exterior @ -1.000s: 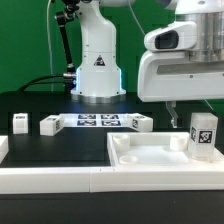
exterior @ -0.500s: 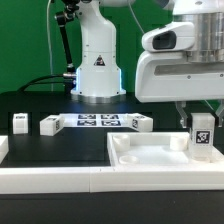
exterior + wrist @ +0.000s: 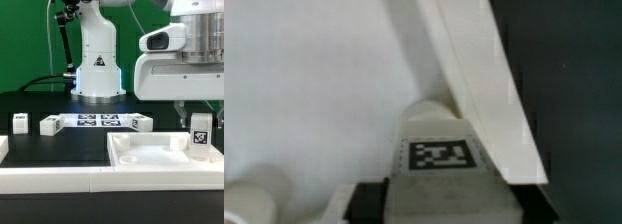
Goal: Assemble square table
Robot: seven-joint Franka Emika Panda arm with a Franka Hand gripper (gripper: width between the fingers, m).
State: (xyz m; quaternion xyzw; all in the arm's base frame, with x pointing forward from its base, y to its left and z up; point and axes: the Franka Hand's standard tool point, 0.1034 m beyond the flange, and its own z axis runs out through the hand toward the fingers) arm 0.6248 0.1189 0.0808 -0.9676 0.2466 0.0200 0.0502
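White leg (image 3: 201, 135), free a second ago, is now clamped by the jaws.

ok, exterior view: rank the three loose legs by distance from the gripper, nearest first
The gripper, on the exterior view's right, holds a fourth leg.
1. rightmost loose leg: at the end of the marker board, exterior view's right of centre.
2. middle loose leg: at the marker board's other end, toward the exterior view's left.
3. leftmost loose leg: farthest, near the exterior view's left edge.
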